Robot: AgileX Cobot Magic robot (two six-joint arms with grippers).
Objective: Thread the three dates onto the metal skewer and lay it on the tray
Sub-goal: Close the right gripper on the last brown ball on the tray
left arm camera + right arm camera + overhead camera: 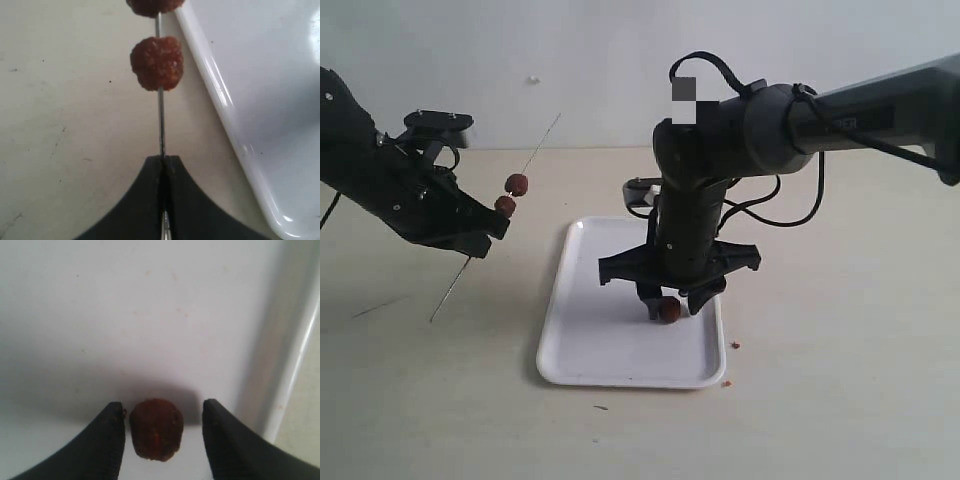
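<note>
My left gripper point(485, 235) point(163, 159) is shut on the thin metal skewer point(535, 150) point(160, 125), which slants up over the table to the left of the tray. Two dates point(518, 184) point(505, 205) sit threaded on it just above the jaws; the nearer date point(157, 62) is well seen in the left wrist view. The white tray point(555, 340) point(290, 365) lies in the middle. A third date point(668, 311) point(156, 429) rests on it near the right rim. My right gripper point(670, 305) point(163, 406) stands open, straddling that date, one finger close to it and the other apart.
Small brown crumbs point(735, 345) lie on the beige table beside the tray's front right corner. The right arm's black cables point(790, 215) hang above the table behind the tray. The tray's rim point(225, 100) runs close to the skewer.
</note>
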